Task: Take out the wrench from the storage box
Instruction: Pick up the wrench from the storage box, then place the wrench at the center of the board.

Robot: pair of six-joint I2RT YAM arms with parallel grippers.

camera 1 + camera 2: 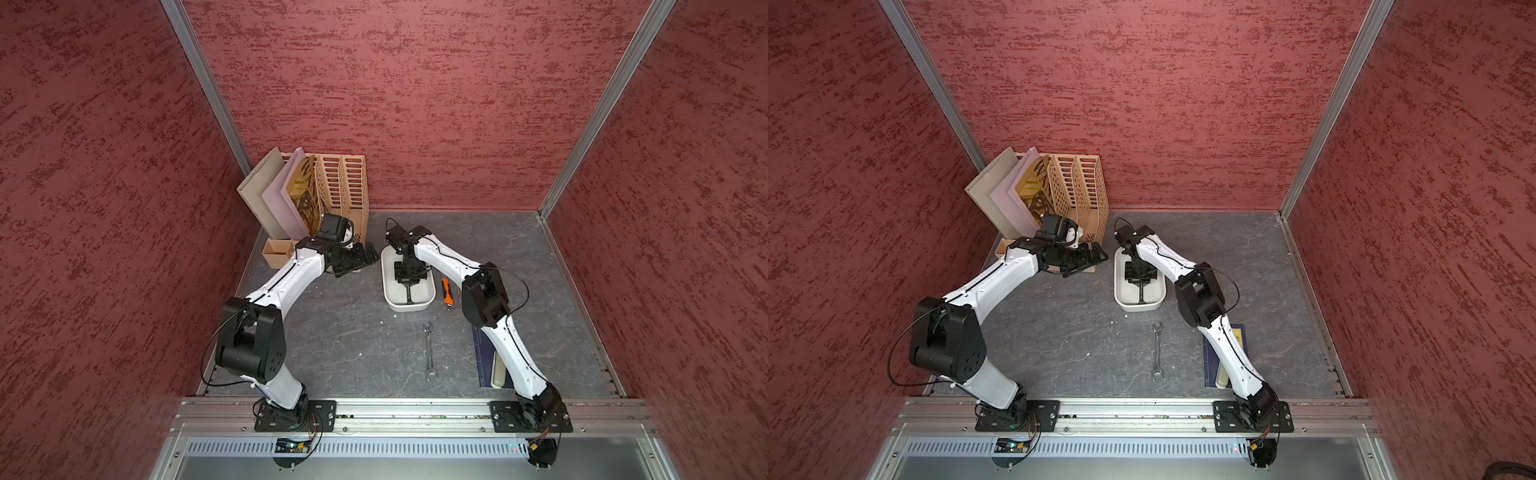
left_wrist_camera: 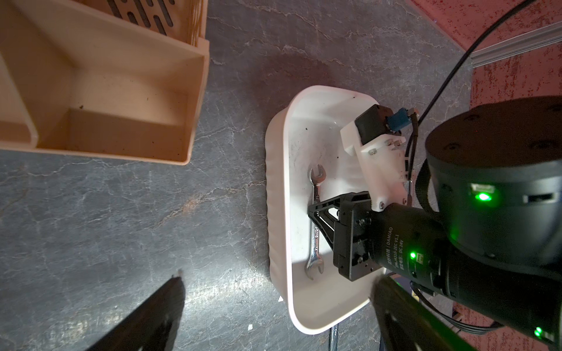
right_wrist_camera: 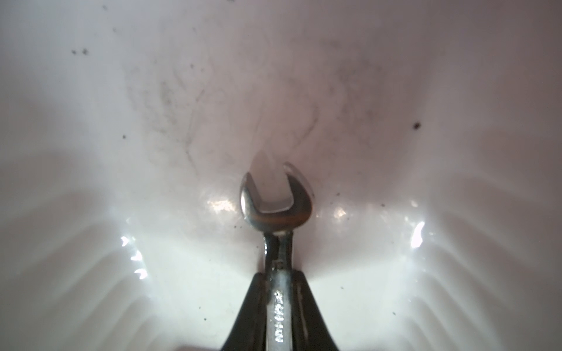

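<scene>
Both top views look steeply down from above the near edge of the tabletop [image 1: 340, 345]. The left wrist view sees the storage box [image 2: 275, 218] from nearby; the right wrist view peers closely inside it.

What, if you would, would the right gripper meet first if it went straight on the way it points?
Most likely the floor of the storage box: the right gripper points down into it, jaws shut on the wrench inside. How close it already is, I cannot tell.
</scene>
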